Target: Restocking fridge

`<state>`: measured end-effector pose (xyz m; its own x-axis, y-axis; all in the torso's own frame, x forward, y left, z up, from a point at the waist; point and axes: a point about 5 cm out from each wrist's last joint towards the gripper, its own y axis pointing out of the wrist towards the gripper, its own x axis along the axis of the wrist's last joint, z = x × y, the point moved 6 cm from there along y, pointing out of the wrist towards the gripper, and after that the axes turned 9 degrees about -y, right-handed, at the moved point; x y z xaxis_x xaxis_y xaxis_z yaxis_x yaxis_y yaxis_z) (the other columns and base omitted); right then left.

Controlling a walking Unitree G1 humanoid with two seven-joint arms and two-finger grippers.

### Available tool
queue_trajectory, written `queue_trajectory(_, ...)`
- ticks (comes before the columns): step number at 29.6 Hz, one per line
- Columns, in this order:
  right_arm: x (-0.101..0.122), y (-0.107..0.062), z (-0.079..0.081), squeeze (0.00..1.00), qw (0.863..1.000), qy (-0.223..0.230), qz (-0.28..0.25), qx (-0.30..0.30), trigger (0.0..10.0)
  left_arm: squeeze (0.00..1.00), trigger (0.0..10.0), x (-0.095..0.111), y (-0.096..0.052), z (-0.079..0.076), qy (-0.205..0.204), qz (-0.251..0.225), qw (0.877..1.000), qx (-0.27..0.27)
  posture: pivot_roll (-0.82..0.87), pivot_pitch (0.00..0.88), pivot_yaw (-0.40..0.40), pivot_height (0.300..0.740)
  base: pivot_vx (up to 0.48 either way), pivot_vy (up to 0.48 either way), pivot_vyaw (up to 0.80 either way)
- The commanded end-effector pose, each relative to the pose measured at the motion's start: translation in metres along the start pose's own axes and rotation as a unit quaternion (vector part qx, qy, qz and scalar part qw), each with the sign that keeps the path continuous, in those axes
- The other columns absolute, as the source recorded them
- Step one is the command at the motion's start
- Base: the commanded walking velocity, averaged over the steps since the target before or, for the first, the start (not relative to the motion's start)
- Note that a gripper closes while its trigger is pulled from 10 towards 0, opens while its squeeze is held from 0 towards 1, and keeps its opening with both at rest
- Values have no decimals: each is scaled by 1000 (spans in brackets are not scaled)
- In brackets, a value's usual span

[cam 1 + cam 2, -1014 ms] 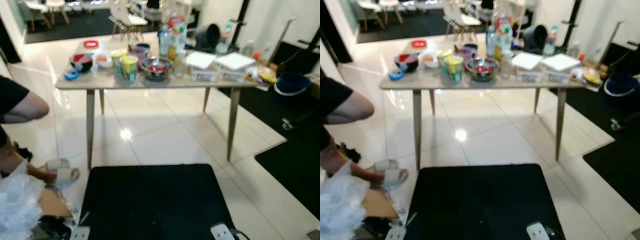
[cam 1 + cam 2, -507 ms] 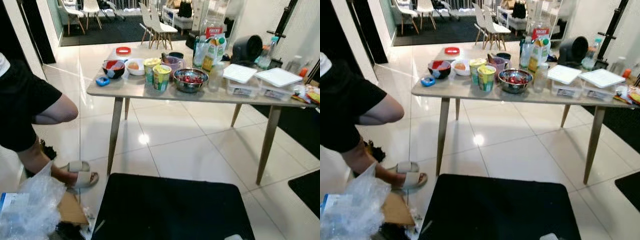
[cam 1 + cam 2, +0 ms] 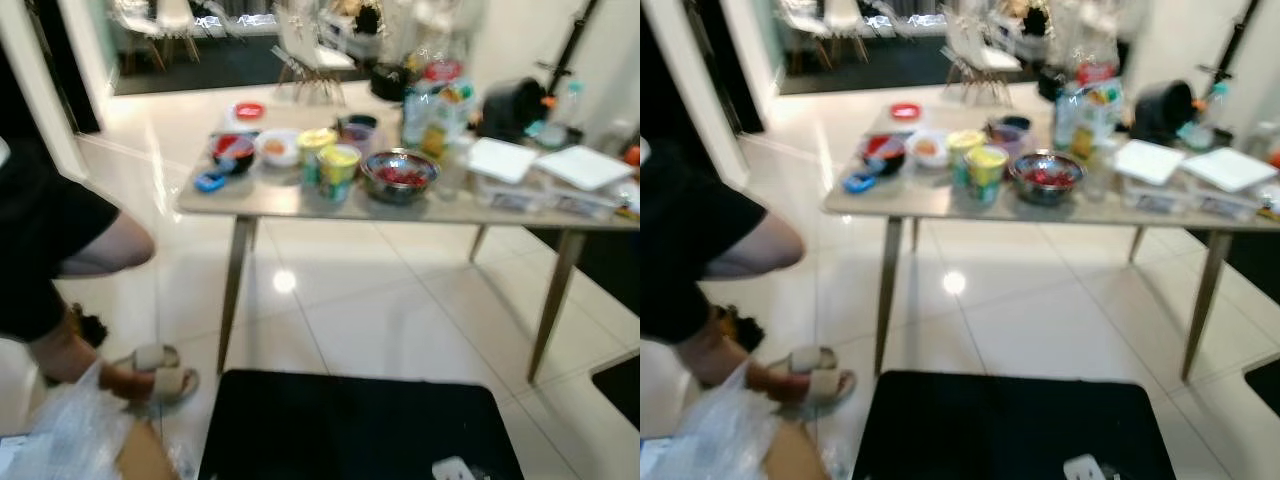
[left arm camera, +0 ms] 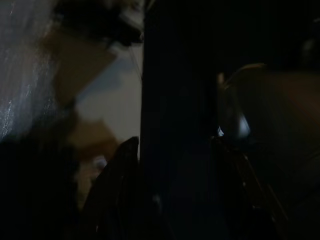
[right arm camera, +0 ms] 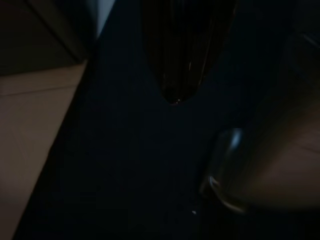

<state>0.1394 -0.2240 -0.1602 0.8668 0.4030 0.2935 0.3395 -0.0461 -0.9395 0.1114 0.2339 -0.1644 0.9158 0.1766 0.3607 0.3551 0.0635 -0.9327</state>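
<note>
- Right now, the groceries I am to restock sit gathered on the wooden table [image 3: 300, 198] at about twelve o'clock from me, well apart, with white tile between us; no fridge appears, so I judge I am only approaching the pickup.
- Everything is clustered on the tabletop, probably staged for carrying: a steel bowl of red fruit [image 3: 399, 175] near the middle, two yellow-lidded cups [image 3: 338, 170] just beside it at its nine o'clock, a red bowl [image 3: 232, 149] further toward nine, bottles and a juice carton [image 3: 436, 103] at the bowl's one o'clock, and white lidded trays [image 3: 585, 168] toward three.
- The black top of my own base lies at six o'clock, right under my view.
- A person [image 3: 700, 250] in black sits at my nine o'clock, one sandalled foot beside crinkled plastic wrap [image 3: 710, 445].
- Both eye views are blurred, so labels are unreadable.
- My left gripper [image 4: 172, 165] appears in its dark wrist picture, two black fingers hanging over shadowed floor and plastic; I cannot tell whether they are parted or closed.
- My right gripper [image 5: 182, 55] hangs idle over my dark base; its state I cannot tell either.
</note>
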Motion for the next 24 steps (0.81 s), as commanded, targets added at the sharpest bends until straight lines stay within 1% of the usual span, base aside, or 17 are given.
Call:
queue_trajectory(1, 3, 0, 1, 0, 1000, 0, 0, 2, 10000, 0, 10000, -4, 0, -4, 5, 4, 1000, -2, -55, 0, 11, 740, 266, 0, 0)
queue_trajectory(2, 0, 0, -4, 0, 1000, -1, 1, -1, 10000, 0, 10000, -4, 1, -8, 6, 4, 1000, -4, -54, 0, 12, 740, 262, 0, 0)
queue_trajectory(3, 0, 0, -4, 0, 1000, -1, 1, -1, 10000, 0, 10000, -4, 1, -8, 6, 4, 1000, -4, -54, 0, 12, 740, 262, 0, 0)
queue_trajectory(6, -9, -4, -20, 0, 1000, -4, 8, -9, 10000, 0, 10000, -4, 2, -17, 7, 4, 1000, -8, -54, 0, 11, 740, 269, 0, 0)
queue_trajectory(7, -9, -4, -20, 0, 1000, -4, 8, -9, 10000, 0, 10000, -4, 2, -17, 7, 4, 1000, -8, -54, 0, 11, 740, 270, 0, 0)
queue_trajectory(10, -16, -6, -30, 0, 1000, -4, 13, -14, 10000, 0, 10000, -3, 4, -26, 8, 3, 1000, -11, -54, 0, 11, 740, 268, 0, 0)
queue_trajectory(12, -16, -6, -28, 0, 1000, -5, 13, -14, 10000, 0, 10000, -3, 4, -29, 9, 3, 1000, -13, -54, 0, 11, 740, 262, 0, 0)
queue_trajectory(14, -10, -3, -16, 0, 1000, -6, 9, -8, 10000, 0, 10000, -3, 4, -30, 9, 3, 1000, -13, -54, 0, 11, 740, 264, 0, 0)
queue_trajectory(15, -10, -3, -16, 0, 1000, -6, 9, -8, 10000, 0, 10000, -3, 4, -30, 9, 3, 1000, -13, -54, 0, 11, 740, 270, 0, 0)
queue_trajectory(16, -6, -2, -10, 0, 1000, -6, 7, -5, 10000, 0, 10000, -4, 4, -30, 9, 3, 1000, -14, -54, 0, 11, 740, 266, 0, 0)
queue_trajectory(17, -6, -2, -10, 0, 1000, -6, 7, -5, 10000, 0, 10000, -4, 4, -30, 9, 3, 1000, -14, -54, 0, 11, 740, 266, 0, 0)
queue_trajectory(18, 0, 0, 1, 0, 1000, -10, 4, 0, 10000, 0, 10000, -5, 4, -28, 9, 4, 1000, -13, -54, 0, 11, 740, 259, 0, 0)
queue_trajectory(20, 4, 1, 7, 0, 1000, -11, 2, 3, 10000, 0, 10000, -7, 3, -25, 9, 6, 1000, -11, -53, 0, 11, 740, 262, 0, 0)
queue_trajectory(22, 4, 1, 8, 0, 1000, -12, 1, 4, 10000, 0, 10000, -7, 3, -22, 8, 6, 1000, -10, -53, 0, 11, 740, 262, 0, 0)
queue_trajectory(23, 4, 1, 6, 0, 1000, -12, 2, 3, 10000, 0, 10000, -8, 2, -20, 8, 7, 1000, -8, -53, 0, 10, 740, 262, 0, 0)
queue_trajectory(24, 1, 0, 1, 0, 1000, -12, 3, 0, 10000, 0, 10000, -10, 1, -15, 8, 8, 1000, -6, -53, 0, 10, 740, 266, 0, 0)
